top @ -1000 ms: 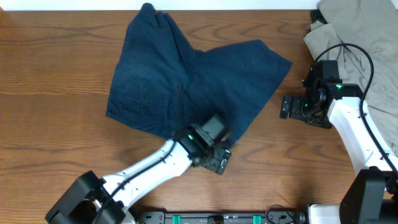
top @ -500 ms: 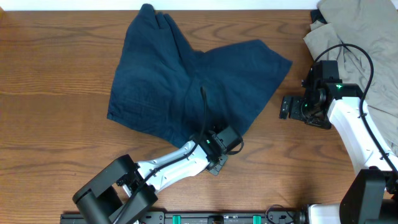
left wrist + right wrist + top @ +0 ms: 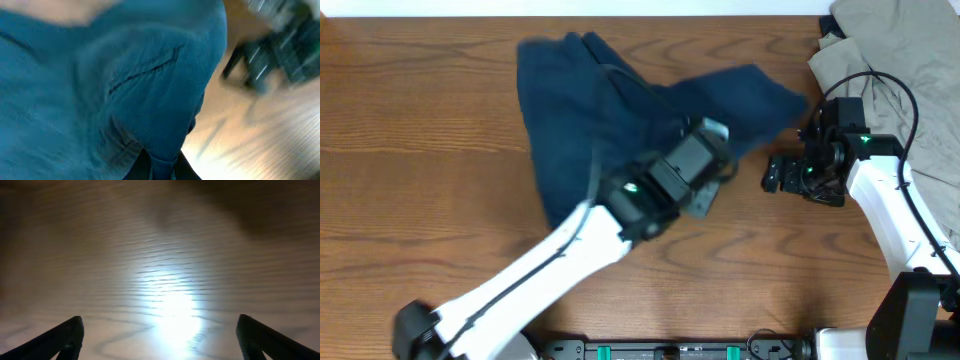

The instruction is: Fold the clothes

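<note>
Table (image 3: 410,180): wooden, bare at left and front, which left room for a fold. The clothes (image 3: 570,120) lay bunched at upper centre, one edge clamped in the left gripper (image 3: 161,164), seemingly to draw it over. Right gripper (image 3: 775,172) stood wide apart over bare wood beside the cloth's right tip, holding nothing.

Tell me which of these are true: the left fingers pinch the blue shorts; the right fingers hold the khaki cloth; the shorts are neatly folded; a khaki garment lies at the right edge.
1. The left fingers pinch the navy shorts. True.
2. The right fingers hold the khaki-grey garment. False: they stand open above bare table, holding nothing.
3. The navy shorts are neatly folded. False: they lie rumpled and uneven.
4. The khaki-grey garment lies at the far right edge. True.
</note>
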{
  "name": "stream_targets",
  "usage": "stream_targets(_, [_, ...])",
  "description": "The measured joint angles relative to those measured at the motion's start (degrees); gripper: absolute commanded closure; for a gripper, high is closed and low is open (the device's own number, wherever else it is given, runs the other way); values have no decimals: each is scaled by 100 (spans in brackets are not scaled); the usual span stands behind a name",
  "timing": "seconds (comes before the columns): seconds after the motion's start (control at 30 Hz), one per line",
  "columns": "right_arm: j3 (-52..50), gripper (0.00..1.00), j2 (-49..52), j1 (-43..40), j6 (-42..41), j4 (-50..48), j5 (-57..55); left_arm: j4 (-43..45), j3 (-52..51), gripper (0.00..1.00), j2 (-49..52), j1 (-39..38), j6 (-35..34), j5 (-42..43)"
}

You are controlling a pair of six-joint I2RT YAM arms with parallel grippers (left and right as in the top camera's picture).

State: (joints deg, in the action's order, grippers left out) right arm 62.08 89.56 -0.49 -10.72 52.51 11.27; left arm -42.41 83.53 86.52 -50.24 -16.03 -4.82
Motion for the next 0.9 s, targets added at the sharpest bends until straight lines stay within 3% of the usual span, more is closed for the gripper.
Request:
stream_targets(0.4, [-374, 1, 0, 1008, 516, -903, 957, 240, 1049, 94, -155, 157, 0, -61])
stream_targets(0.9, [-404, 1, 0, 2365, 1497, -1091, 2686, 848, 1106, 94, -155, 918, 0, -721])
